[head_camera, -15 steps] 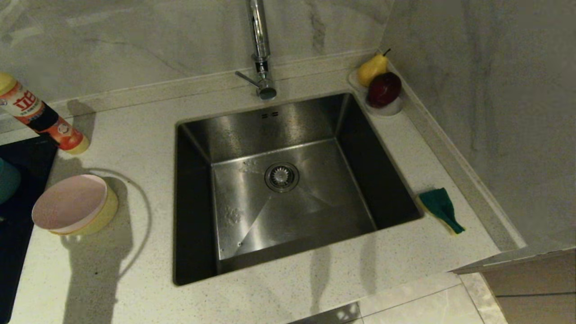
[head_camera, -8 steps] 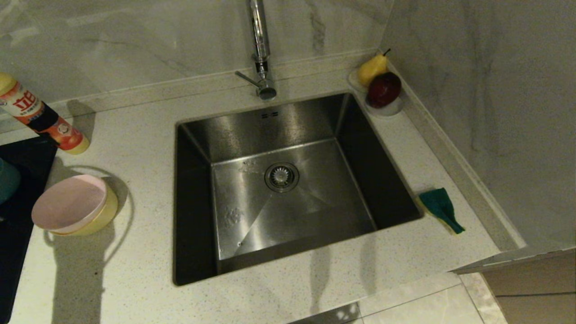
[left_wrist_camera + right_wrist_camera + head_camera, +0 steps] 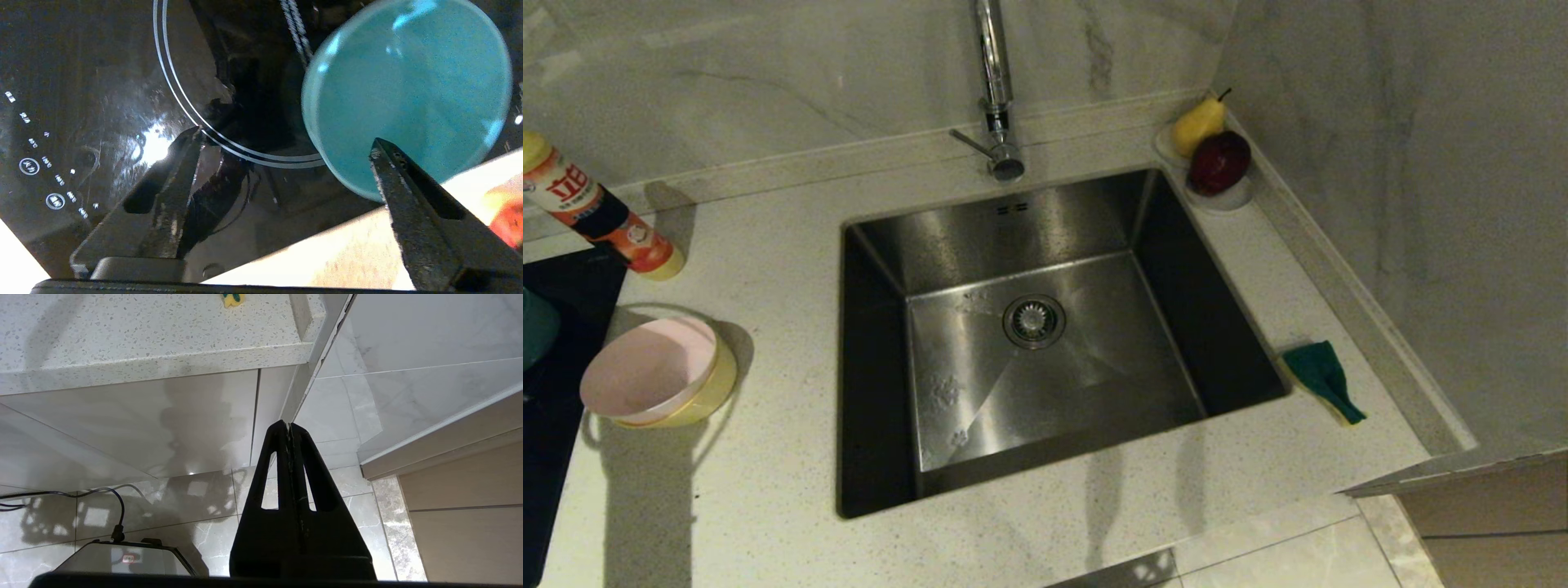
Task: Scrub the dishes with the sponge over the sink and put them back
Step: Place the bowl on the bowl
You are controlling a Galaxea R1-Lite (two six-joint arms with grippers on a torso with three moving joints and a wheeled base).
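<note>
Since a second ago, the shadow ring around the stacked bowls on the left has shrunk in tight against them, while the bowls themselves sit where they were. You have the pink bowl (image 3: 649,371) nested inside the yellow bowl (image 3: 709,390) on the tabletop (image 3: 768,245), well left of the sink (image 3: 1029,327). The blue bowl (image 3: 406,92) stands apart on the black cooktop (image 3: 102,81), close to the edge where it meets the tabletop.

Your left gripper (image 3: 286,143) hangs over that cooktop with its jaws spread wide and nothing between them; the near rim of the blue bowl lies just behind 1 fingertip. Your right gripper (image 3: 289,428) is parked low beside the cabinet front, jaws pressed together and holding nothing.

My read: these bowls look like light, stiff plastic with a matte skin, so they should not need much squeeze, but a thin wall can skate out of the jaws. Take 1 by the rim, 1 jaw inside and 1 outside. Watch the nested pair, since lifting the pink one may drag the yellow one up with it.

Your sponge (image 3: 1323,380) lies bent on the tabletop just right of the sink, green scouring side up. It looks soft and will compress, so pinch it across its short width.
</note>
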